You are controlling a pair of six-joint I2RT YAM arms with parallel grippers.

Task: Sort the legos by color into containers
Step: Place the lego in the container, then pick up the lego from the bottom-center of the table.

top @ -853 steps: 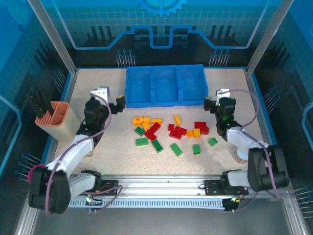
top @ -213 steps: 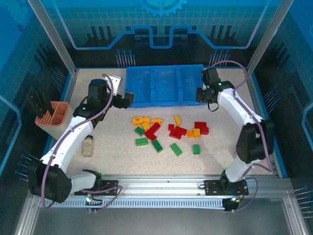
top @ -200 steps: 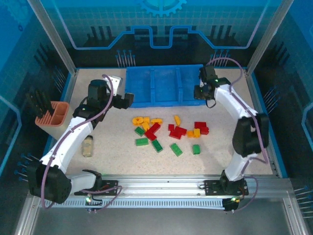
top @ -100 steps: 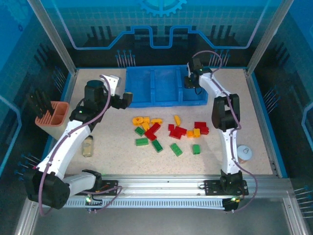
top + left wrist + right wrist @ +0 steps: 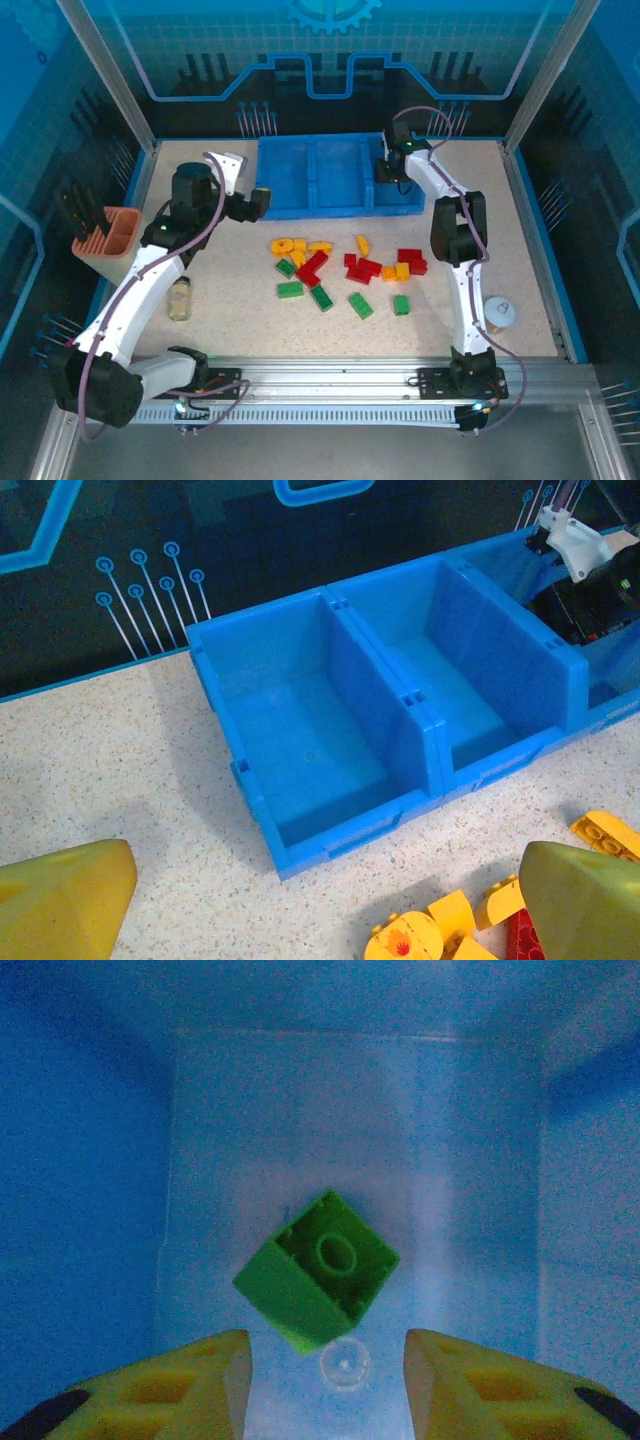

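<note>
the top camera sits above and behind the arm bases and looks down and forward over the whole table (image 5: 240, 300) from far off. the left wrist camera looks forward and down at the tray (image 5: 320, 740) from its near left, at middle range, its own fingers (image 5: 70, 900) in the bottom corners. the right wrist camera looks straight down into one compartment (image 5: 450, 1160), very close. top and left wrist views share the tray and the right gripper (image 5: 390, 172).

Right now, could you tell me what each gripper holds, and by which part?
Nothing is held. The right gripper has fingers clear of the green brick in the blue tray; the left gripper is open and empty.
</note>
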